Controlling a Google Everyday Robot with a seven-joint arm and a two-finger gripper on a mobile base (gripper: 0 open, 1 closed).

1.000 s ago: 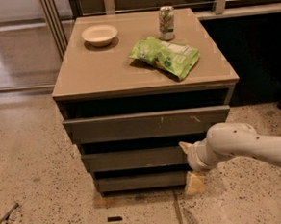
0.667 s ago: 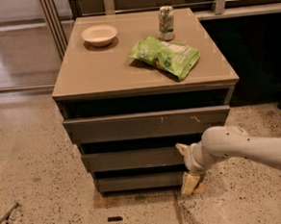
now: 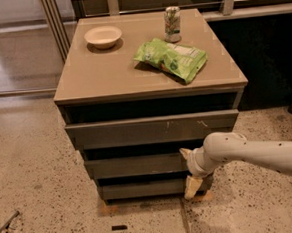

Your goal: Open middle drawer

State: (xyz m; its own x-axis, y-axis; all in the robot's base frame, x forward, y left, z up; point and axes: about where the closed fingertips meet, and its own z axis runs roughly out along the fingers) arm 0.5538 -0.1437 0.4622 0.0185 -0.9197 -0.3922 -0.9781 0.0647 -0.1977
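Note:
The middle drawer [image 3: 137,165] is a plain grey-brown handleless front, between the widest top front [image 3: 152,130] with white scratches and the narrowest bottom front [image 3: 143,189]. All three stand slightly out from the cabinet with dark gaps above them. My gripper [image 3: 189,169] is at the right end of the middle drawer front, reaching in from the right on a white arm [image 3: 254,153]. Its cream fingers are apart, one at the drawer's upper edge [image 3: 183,152] and one lower by the bottom front [image 3: 192,187]. It holds nothing.
On the cabinet top [image 3: 108,71] are a white bowl [image 3: 103,36], a drink can [image 3: 172,24] and a green snack bag [image 3: 172,59]. A speckled floor [image 3: 36,196] surrounds the cabinet. A metal post [image 3: 54,19] stands at the back left, and a dark counter [image 3: 272,54] to the right.
My gripper and arm have moved a little to the left, closer to the right end of the middle drawer front. The drawers have not moved.

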